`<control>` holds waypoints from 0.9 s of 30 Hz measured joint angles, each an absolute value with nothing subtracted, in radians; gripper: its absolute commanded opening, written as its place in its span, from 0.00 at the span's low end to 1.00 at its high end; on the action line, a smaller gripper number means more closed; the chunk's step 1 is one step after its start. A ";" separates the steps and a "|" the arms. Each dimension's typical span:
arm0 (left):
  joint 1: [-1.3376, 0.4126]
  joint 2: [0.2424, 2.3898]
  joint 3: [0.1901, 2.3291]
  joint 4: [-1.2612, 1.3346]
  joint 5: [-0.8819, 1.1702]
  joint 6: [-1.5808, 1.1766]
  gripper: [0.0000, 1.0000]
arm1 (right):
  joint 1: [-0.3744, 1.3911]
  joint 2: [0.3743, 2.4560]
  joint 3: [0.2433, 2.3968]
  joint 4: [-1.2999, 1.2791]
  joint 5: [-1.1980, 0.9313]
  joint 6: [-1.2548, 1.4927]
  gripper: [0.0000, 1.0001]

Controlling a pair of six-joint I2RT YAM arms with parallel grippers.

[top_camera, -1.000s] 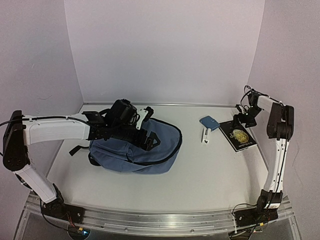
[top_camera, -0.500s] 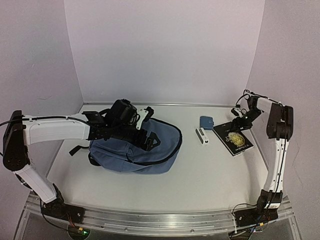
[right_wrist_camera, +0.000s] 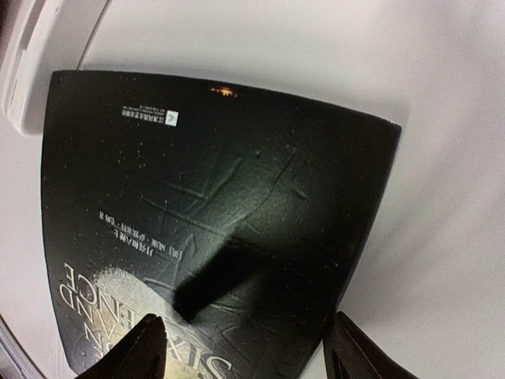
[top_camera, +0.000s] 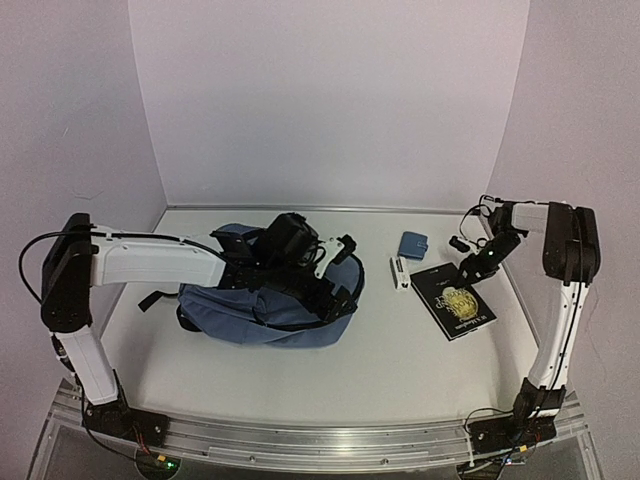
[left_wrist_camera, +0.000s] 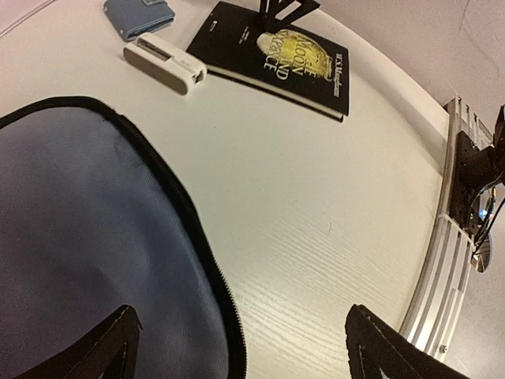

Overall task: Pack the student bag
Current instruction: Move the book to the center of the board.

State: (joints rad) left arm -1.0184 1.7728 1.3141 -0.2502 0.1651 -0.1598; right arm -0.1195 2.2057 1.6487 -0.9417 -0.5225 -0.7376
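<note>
The slate-blue student bag [top_camera: 262, 305] lies flat at the left middle of the table, its dark zip edge running along its right side [left_wrist_camera: 170, 205]. My left gripper [top_camera: 338, 283] hovers open and empty over the bag's right edge [left_wrist_camera: 245, 351], one finger over fabric and the other over bare table. A black book with a gold moon cover [top_camera: 456, 300] lies at the right. My right gripper [top_camera: 482, 262] is open low over the book's far corner [right_wrist_camera: 248, 347]. One finger is over the cover [right_wrist_camera: 213, 197] and the other is just past its edge.
A small blue wallet [top_camera: 412, 243] and a white stick-shaped device [top_camera: 400, 272] lie between bag and book; both show in the left wrist view, the wallet [left_wrist_camera: 138, 14] and the device [left_wrist_camera: 166, 61]. The metal front rail [left_wrist_camera: 458, 229] bounds the table. Walls stand close on three sides.
My left gripper has swung right across the bag to its right edge. The book has slid toward the front and left with my right gripper on it. The white device has shifted slightly.
</note>
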 measured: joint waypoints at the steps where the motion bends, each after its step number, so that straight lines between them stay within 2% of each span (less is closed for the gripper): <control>1: -1.020 1.797 1.323 -0.228 0.178 -0.172 0.84 | -0.112 2.194 1.627 -0.945 -0.528 -0.740 0.66; 10: -1.023 2.019 1.357 0.054 0.273 -0.460 0.74 | -0.090 2.086 1.420 -0.942 -0.639 -0.670 0.66; 15: -1.038 2.182 1.468 0.159 0.291 -0.602 0.68 | -0.090 2.045 1.334 -0.920 -0.701 -0.589 0.65; 27: -1.090 2.377 1.693 0.177 0.257 -0.748 0.65 | -0.090 1.989 1.232 -0.843 -0.751 -0.493 0.65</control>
